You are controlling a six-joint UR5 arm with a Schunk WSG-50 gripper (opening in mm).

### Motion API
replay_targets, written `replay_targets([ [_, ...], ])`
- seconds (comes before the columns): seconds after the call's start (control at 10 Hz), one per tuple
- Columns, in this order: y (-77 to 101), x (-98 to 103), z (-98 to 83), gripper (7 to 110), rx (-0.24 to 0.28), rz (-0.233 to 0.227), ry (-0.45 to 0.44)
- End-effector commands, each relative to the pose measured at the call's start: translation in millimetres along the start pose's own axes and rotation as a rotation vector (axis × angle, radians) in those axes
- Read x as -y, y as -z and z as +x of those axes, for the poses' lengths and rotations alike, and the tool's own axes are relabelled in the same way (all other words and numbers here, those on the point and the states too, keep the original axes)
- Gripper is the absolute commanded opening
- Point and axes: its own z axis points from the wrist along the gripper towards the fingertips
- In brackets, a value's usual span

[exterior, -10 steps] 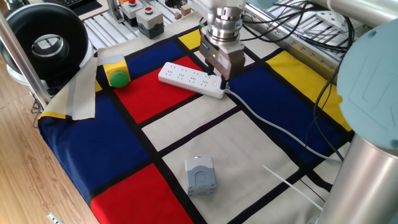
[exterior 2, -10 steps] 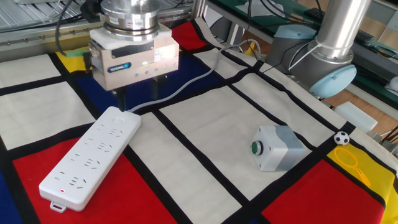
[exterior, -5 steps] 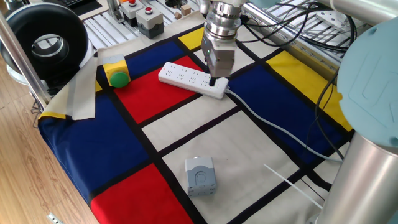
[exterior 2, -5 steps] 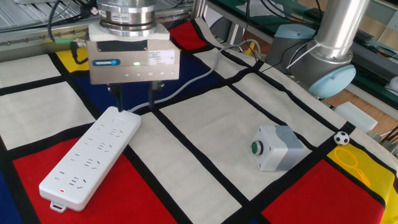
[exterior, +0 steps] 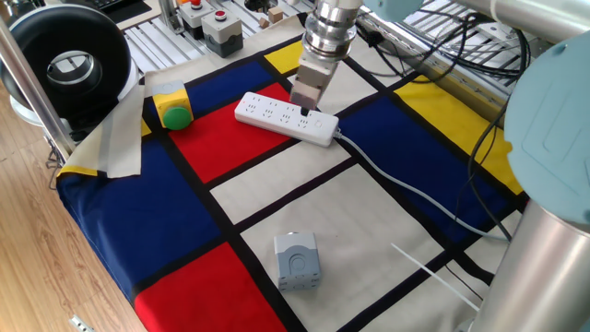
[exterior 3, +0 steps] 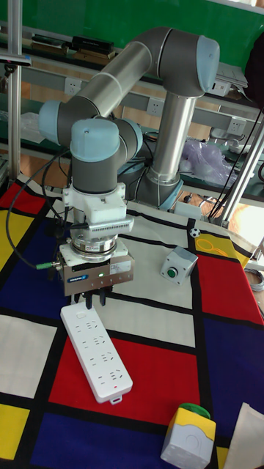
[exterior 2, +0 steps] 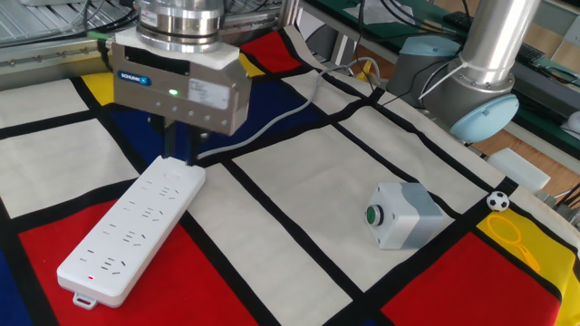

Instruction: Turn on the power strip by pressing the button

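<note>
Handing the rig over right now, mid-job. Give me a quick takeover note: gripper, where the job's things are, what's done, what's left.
Gripper: directly over the cable end of the power strip, fingers pointing down at it; slightly apart.
Power strip: lies flat on the checkered cloth, across the red and white panels, its cable trailing off the end under the gripper.
Button: visible at the strip's cable end, just beside the fingers.
Done: arm positioned over the strip's cable end.
Left: confirm the press has registered, press if not, then lift clear.

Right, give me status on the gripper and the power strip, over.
Gripper above the cable end of the power strip, fingers apart. Button visible just beside the fingers, contact unconfirmed. Nothing in the way; grey box sits well off to the side.
</note>
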Motion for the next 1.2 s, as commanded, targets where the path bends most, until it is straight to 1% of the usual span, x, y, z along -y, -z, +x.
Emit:
replay_targets([
  [0.0,-1.4,14,-1.0,22,0.018,0.084,-0.278],
  [0.1,-2.4,8,-3.7,22,0.028,0.062,-0.325],
  [0.2,-2.8,4,-4.1,7,0.035,0.055,-0.35],
  [0.3,-2.2,4,-9.1,7,0.068,0.061,-0.366],
  [0.4,-1.5,7,-11.6,7,0.088,0.079,-0.366],
  [0.5,-2.6,8,-11.6,7,0.091,0.09,-0.368],
  [0.6,-4.8,4,-13.4,7,0.096,0.083,-0.378],
  [0.7,-6.4,0,-17.5,7,0.104,0.06,-0.395],
  [0.8,-7.5,0,-16.4,7,0.096,0.05,-0.395],
  [1.0,-9.1,11,-12.0,7,0.08,0.071,-0.374],
  [1.1,-10.6,14,-14.2,7,0.078,0.074,-0.369],
])
